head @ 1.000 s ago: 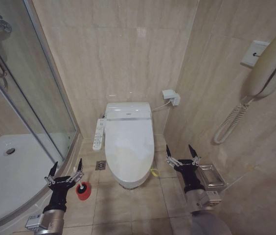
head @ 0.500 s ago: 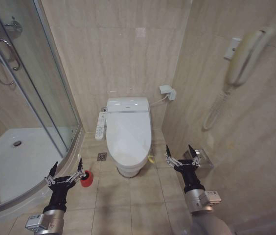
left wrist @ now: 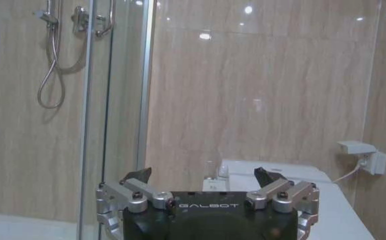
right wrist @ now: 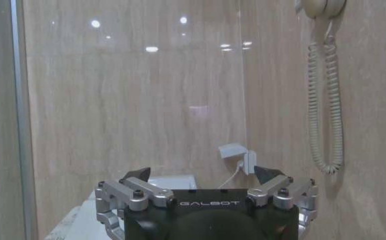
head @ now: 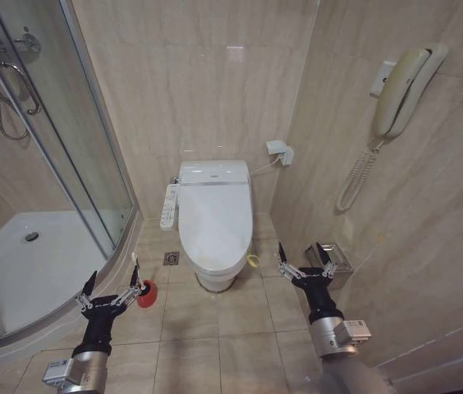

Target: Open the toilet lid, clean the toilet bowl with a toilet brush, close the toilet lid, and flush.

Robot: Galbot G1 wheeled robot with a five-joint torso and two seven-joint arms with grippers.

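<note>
Head view: we see the toilet lid [head: 215, 220] down over the toilet bowl, against the back wall. The toilet brush [head: 142, 291] stands on the floor by the shower, in what looks like a red holder. Left gripper [head: 111, 287] and right gripper [head: 304, 261] hover low, both spread wide, holding nothing.

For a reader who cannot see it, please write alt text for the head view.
A white toilet with its toilet lid closed stands against a beige tiled wall. The left gripper and right gripper hover open in front, holding nothing. The toilet brush stands on the floor beside the glass shower.
</note>
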